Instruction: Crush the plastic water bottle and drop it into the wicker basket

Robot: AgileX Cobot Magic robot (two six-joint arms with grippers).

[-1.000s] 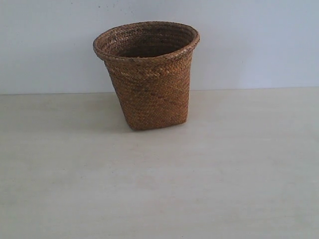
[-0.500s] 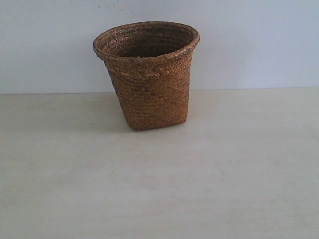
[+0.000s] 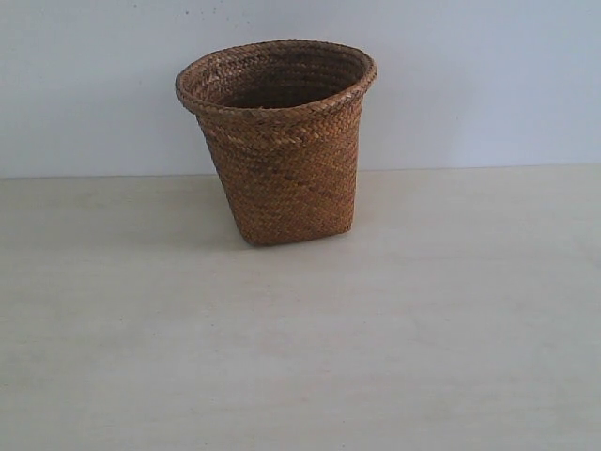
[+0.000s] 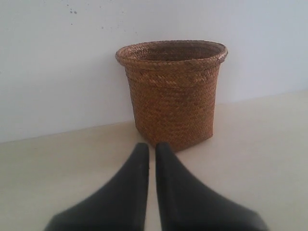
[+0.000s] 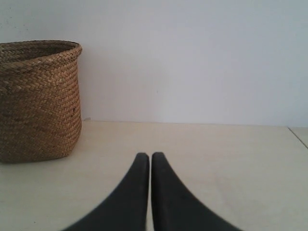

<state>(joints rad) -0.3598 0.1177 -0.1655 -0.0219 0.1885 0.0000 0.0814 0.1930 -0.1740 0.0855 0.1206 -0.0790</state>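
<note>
Bottle out of sight: likely light, springy, best squeezed mid-body. Left gripper (image 4: 151,145) and right gripper (image 5: 146,155) sit closed, empty, facing the wicker basket (image 3: 282,169).

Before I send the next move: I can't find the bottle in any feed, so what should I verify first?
1. Is the plastic water bottle in view: not ok, no camera shows it.
2. Is it inside the wicker basket: cannot tell, the basket's bottom is hidden.
3. Basket upright on the table: ok.
4. Is the left claw free: ok, shut on nothing.
5. Is the right claw free: ok, shut on nothing.
6. Both claws apart from the basket: ok.
</note>
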